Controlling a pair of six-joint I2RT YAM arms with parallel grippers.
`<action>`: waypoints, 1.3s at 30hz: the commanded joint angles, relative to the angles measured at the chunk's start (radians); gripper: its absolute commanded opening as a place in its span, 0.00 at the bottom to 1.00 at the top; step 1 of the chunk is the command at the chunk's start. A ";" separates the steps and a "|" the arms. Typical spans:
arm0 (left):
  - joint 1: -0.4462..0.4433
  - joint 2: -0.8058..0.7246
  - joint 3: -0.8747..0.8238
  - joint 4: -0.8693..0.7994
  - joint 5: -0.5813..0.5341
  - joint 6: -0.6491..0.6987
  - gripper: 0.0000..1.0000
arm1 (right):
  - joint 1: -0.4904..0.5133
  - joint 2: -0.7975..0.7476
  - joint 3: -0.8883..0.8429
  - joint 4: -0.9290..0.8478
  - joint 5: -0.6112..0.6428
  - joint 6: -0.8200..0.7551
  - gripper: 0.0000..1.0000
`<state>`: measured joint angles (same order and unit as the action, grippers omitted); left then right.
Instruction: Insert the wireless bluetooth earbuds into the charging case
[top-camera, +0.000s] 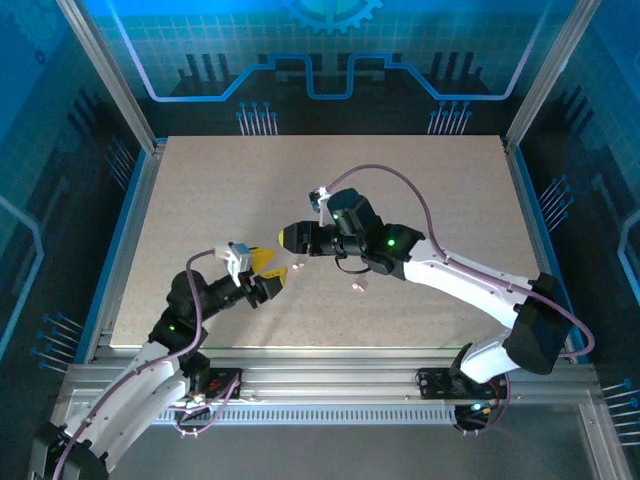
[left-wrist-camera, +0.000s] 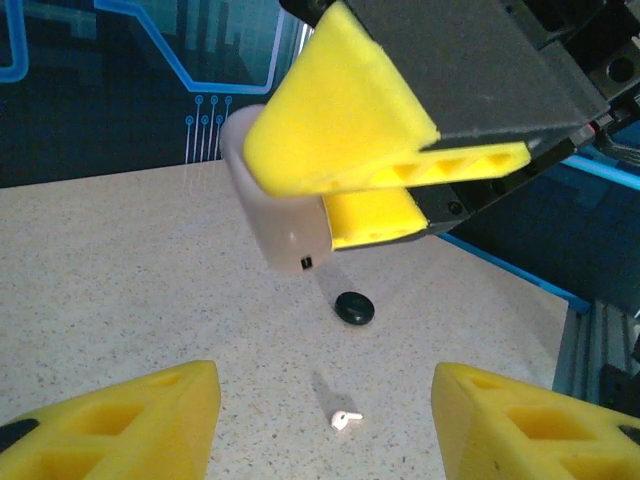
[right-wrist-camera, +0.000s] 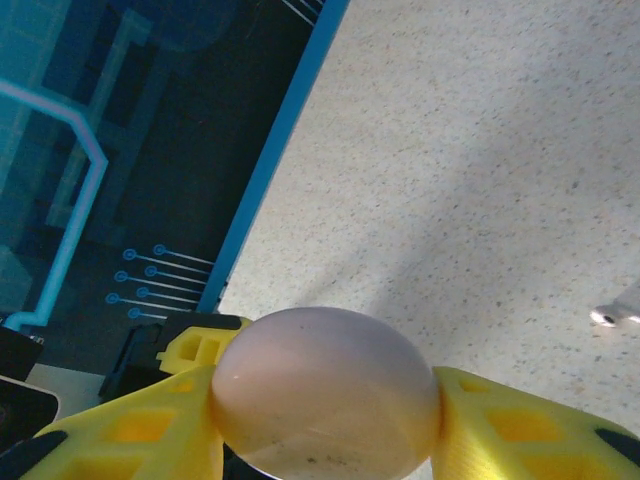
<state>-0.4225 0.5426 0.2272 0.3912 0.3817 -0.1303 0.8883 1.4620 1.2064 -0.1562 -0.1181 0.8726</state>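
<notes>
The right gripper (top-camera: 291, 238) hangs over the middle of the speckled beige tabletop (top-camera: 200, 200). Its 2 yellow foam fingers (right-wrist-camera: 135, 435) are clamped on a smooth, rounded, whitish-pink plastic charging case (right-wrist-camera: 322, 375), 1 finger pressed on each side. From the left wrist camera the same case (left-wrist-camera: 278, 215) hangs clear above the table in the right gripper (left-wrist-camera: 330, 195), with a tiny dark mark low on its face. Whether its lid is up or down I cannot tell.

The left gripper (top-camera: 272, 277) sits just below and to the left of the right one in the overhead view, pointing toward it. Its 2 yellow fingers (left-wrist-camera: 130, 425) stand well apart, with nothing between them but bare table.

On the tabletop lie the loose pieces:
- A tiny whitish-pink stemmed earbud (left-wrist-camera: 345, 419) lies on its side, near the left gripper and seen between its fingers. It is apart from both fingers.
- A small glossy black oval piece (left-wrist-camera: 353, 307) lies just beyond that earbud, under the held case and apart from it.
- From overhead, 2 pale specks show — 1 (top-camera: 297, 267) near the left fingertips and another (top-camera: 358, 287) further right, beside the right arm's forearm. Both are too small to make out in detail.
- The right wrist camera catches a small pale earbud (right-wrist-camera: 614, 316) at the edge of its picture, lying on the table.
</notes>
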 joint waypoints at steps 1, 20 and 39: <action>-0.010 -0.008 0.012 0.033 -0.049 0.066 0.59 | 0.027 -0.019 -0.018 0.088 -0.040 0.063 0.49; -0.015 -0.070 -0.007 0.056 -0.143 0.046 0.54 | 0.101 0.041 -0.033 0.159 -0.038 0.135 0.49; -0.015 -0.088 -0.013 0.046 -0.168 0.046 0.30 | 0.113 0.049 -0.034 0.193 -0.051 0.144 0.53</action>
<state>-0.4358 0.4667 0.2253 0.4164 0.2317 -0.0975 0.9817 1.5097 1.1786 0.0029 -0.1421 1.0134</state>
